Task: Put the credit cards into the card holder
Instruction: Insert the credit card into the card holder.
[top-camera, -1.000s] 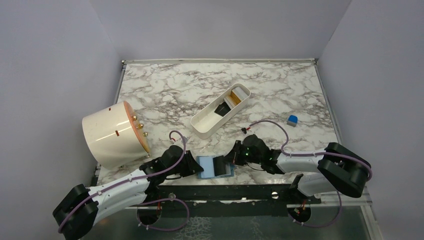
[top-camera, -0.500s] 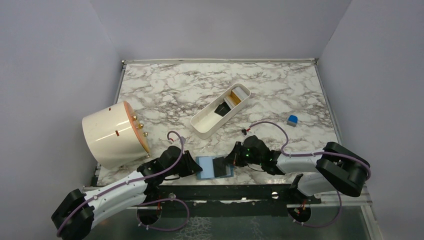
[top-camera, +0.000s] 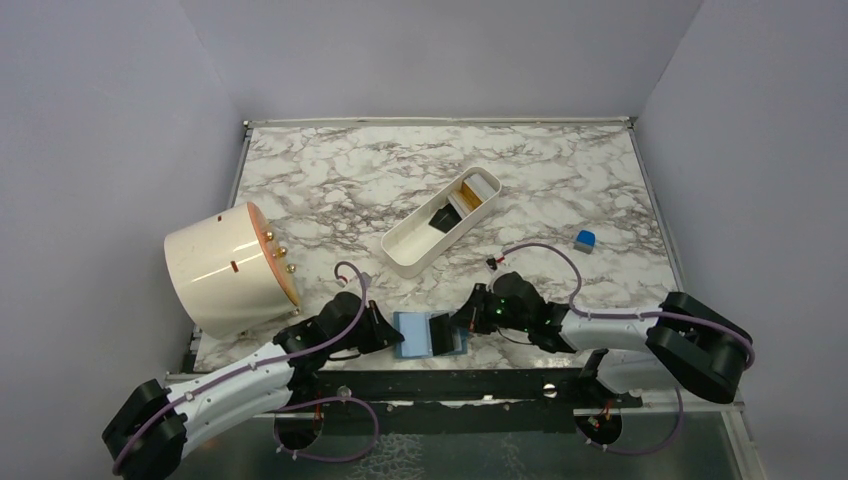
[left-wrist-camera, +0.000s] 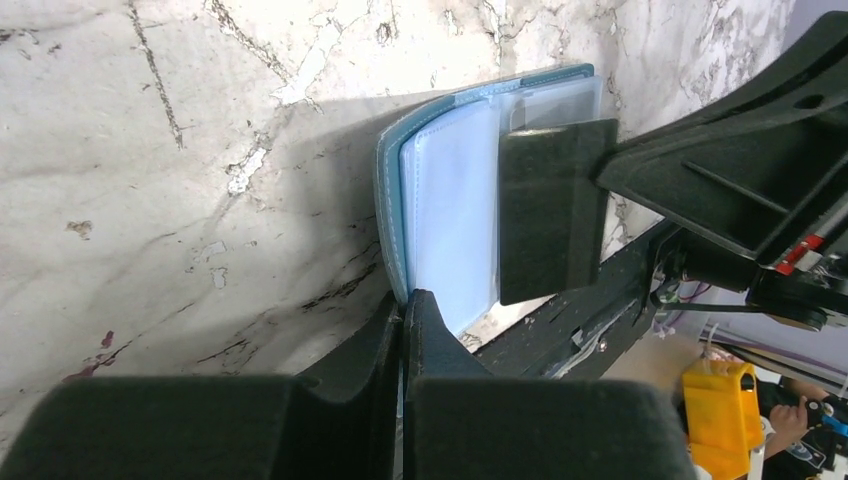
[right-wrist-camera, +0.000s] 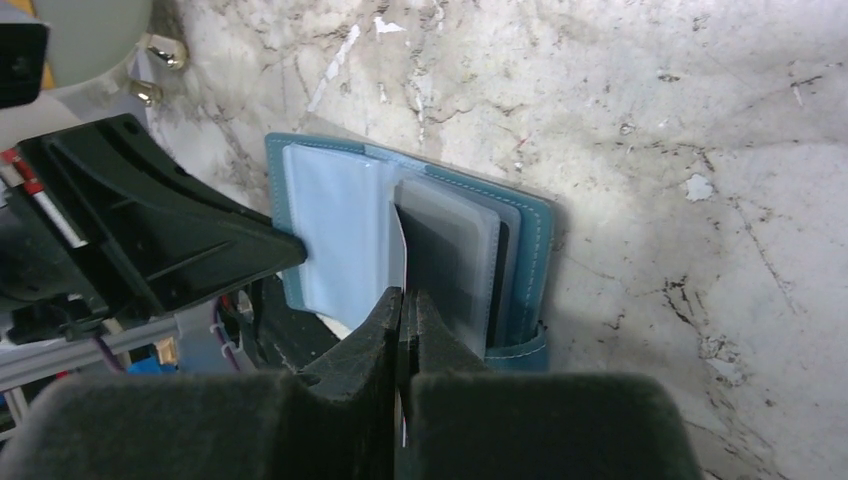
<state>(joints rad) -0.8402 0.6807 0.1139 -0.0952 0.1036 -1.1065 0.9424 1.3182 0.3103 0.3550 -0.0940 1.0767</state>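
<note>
From above, the card holder (top-camera: 412, 336) lay open at the near edge of the table (top-camera: 330, 180), between the two arms. The left gripper (top-camera: 388, 335) met its left side and the right gripper (top-camera: 466, 322) its right, over a black card (top-camera: 440, 333). The rest of the credit cards (top-camera: 467, 198) sat well apart in the far end of a white tray (top-camera: 410, 252). This view did not show how either pincer stood.

The left wrist view settled that for its own arm: the fingers (left-wrist-camera: 430, 330) were pressed together at the holder's near corner, apparently nipping the teal cover. It also showed the holder's near edge stopping just short of the dark rail beyond the marble, which was less plain from overhead.

The right wrist view showed the right pincer squeezed tight on the thin black card, seen edge-on beside the clear pocket. Whether that card was fully seated could not be told.

The main risk appeared to be the edge. With both arms gripping so close to it, an uneven pull could drag the holder off the table. The slick leaf could also slip from so fine a pinch and close the pocket. A hard tug might strain the pocket at its stitching
</note>
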